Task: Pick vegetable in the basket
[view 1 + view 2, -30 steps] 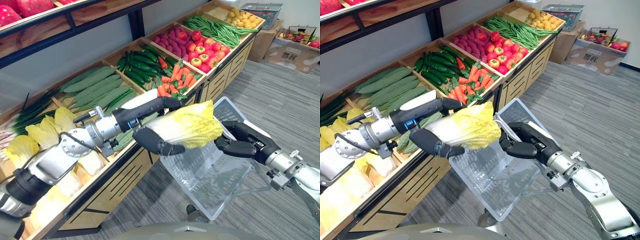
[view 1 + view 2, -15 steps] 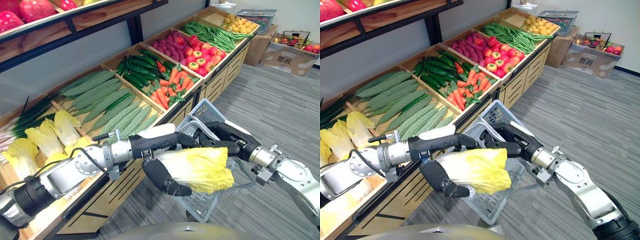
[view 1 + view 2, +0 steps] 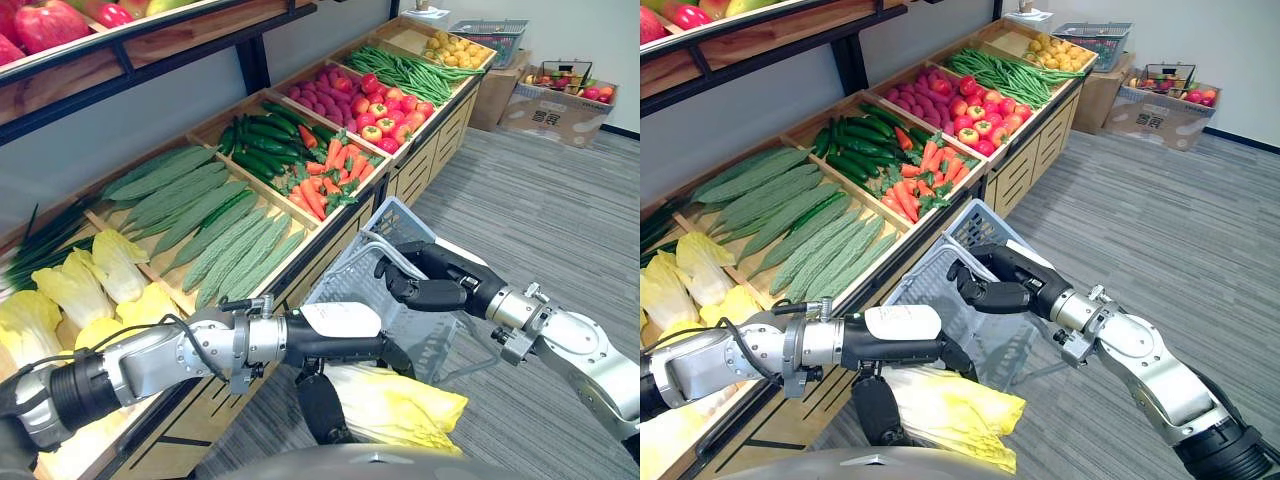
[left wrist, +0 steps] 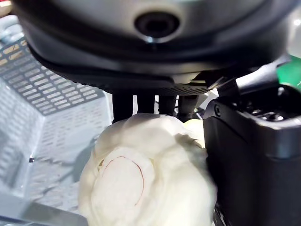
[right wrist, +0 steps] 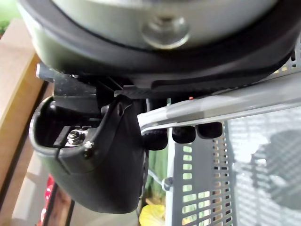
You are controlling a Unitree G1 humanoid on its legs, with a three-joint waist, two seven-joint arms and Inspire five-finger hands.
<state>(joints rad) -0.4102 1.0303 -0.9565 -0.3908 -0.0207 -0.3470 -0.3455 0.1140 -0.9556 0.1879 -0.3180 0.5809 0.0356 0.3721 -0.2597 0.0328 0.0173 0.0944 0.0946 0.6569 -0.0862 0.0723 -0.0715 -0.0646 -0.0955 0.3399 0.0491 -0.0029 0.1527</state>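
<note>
A pale yellow-green napa cabbage [image 3: 395, 408] is held low in front of me, with my left hand [image 3: 322, 405] shut on it from above and the left. In the left wrist view the cabbage's white stem end [image 4: 146, 183] sits against my fingers [image 4: 146, 104], and the grey mesh basket [image 4: 47, 108] lies just beyond it. The basket [image 3: 385, 262] hangs tilted beside the shelf front. My right hand [image 3: 425, 288] is shut on its handle [image 5: 225, 110]. The cabbage overlaps the basket's near lower edge; whether it is inside I cannot tell.
A slanted wooden display [image 3: 330, 215] runs along my left with cabbages [image 3: 95, 280], gourds [image 3: 215, 235], cucumbers [image 3: 265, 130], carrots [image 3: 320, 185], tomatoes [image 3: 385, 120] and green beans [image 3: 410, 70]. Cardboard boxes [image 3: 555, 100] stand at the far right. Grey floor [image 3: 560, 230] lies to the right.
My left hand has carried the cabbage downward and toward me, from level with the basket to its near lower edge. The right hand keeps hold of the basket handle. The camera view shifted.
</note>
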